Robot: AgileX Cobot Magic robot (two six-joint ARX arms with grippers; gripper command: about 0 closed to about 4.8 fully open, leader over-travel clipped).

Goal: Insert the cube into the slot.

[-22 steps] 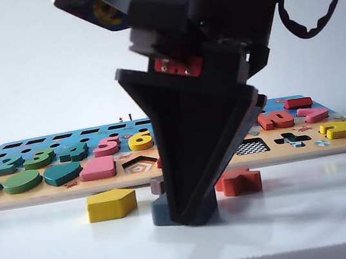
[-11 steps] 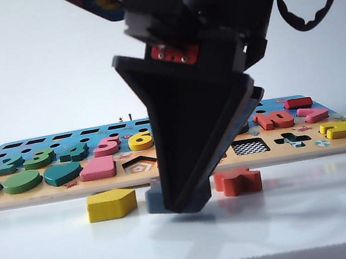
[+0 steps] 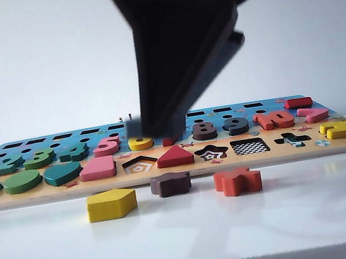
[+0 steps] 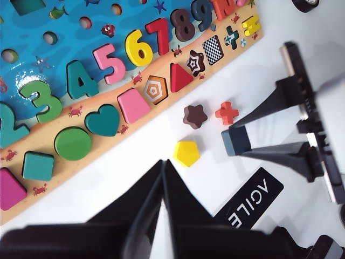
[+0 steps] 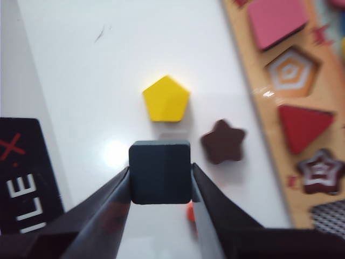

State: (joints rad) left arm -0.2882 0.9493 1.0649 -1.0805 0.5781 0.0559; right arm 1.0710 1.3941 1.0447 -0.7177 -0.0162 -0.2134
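Right gripper (image 5: 160,181) lifted cube (image 5: 160,171), star (image 5: 222,141) below

Right hand (image 5: 160,178) raised above table, pinching cube (image 5: 160,171) — left hand (image 4: 163,178) closed, higher.

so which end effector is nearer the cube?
Right. The right end effector is clamped on the cube, lifted off the table. The left end effector sits shut, apart from it, past the yellow pentagon.

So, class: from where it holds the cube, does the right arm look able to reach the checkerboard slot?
Probably yes. The right gripper holds the cube lifted clear of the table, and the slot lies open with nothing inside. The left gripper, fingers shut, sits off to the side.
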